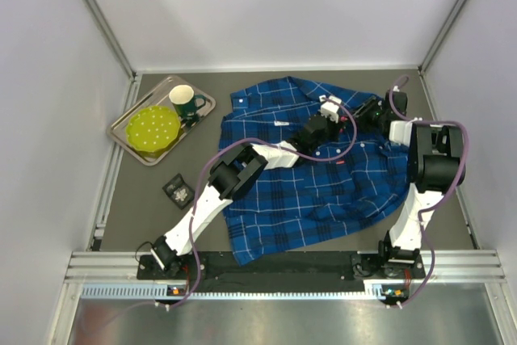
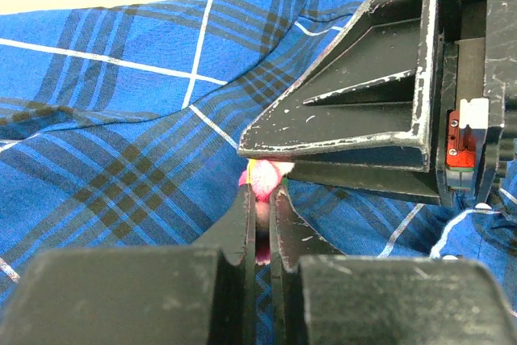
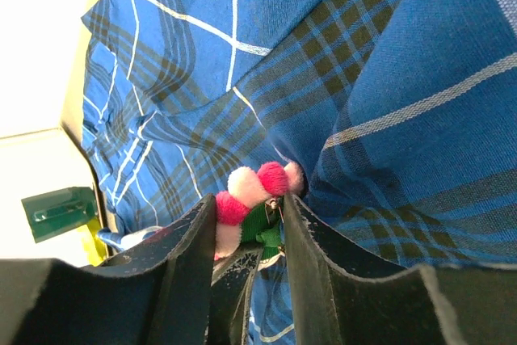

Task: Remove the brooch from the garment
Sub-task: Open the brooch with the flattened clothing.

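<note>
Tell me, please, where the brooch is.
Right wrist view: the brooch sits on the garment between the right end effector's fingers, pinched by the left end effector.

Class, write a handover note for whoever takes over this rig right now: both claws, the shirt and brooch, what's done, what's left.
Left claw: shut, pinching the brooch at its pink edge.
Right claw: open, fingers either side of the brooch.
Shirt: spread out, with the brooch on it where the claws meet.
Done: both claws are at the brooch.
Left: grip it and pull it free of the shirt.
</note>
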`<state>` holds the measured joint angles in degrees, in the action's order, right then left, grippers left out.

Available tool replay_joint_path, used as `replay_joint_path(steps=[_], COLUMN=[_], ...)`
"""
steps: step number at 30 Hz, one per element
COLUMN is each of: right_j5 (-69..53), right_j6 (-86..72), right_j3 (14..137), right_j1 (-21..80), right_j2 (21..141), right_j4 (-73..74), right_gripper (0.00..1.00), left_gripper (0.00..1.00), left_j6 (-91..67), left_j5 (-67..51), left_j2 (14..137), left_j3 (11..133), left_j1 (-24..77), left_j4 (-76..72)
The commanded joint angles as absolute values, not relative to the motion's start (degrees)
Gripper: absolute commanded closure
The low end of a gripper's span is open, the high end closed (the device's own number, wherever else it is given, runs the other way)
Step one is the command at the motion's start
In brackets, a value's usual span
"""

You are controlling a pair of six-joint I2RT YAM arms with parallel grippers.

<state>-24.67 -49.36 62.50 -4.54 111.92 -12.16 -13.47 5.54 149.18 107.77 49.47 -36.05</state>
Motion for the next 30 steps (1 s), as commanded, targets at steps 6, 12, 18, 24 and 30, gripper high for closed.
replay_joint_path(steps=[6, 12, 18, 24, 30], right_j5=[-24.61, -24.61, -25.84, -28.30, -29.80], right_j6=[-52.56, -52.65, -50.28, -49.04, -47.99], right_j3=[65.65, 66.09, 66.88, 63.90, 60.82], right_j1=[-2.55, -2.55, -2.64, -4.30, -5.89], right_j2=[111.97, 112.15, 112.24, 110.74, 108.46], right_j4=[-9.85, -8.70, -8.70, -15.02, -18.63], right_gripper=[0.66, 0.68, 0.66, 0.55, 0.47], left_gripper=[1.00, 1.00, 1.00, 1.00, 1.00], left_j6=[-13.71, -13.54, -15.89, -26.51, -35.23], left_j5=[2.20, 0.27, -4.40, -4.83, -7.47], left_j2=[146.69, 146.78, 145.99, 145.20, 145.28], left_j3=[108.72, 108.72, 106.62, 104.07, 101.96], left_j1=[49.92, 49.83, 49.13, 46.32, 43.77], left_j4=[-36.74, -37.18, -40.33, -42.19, -43.68])
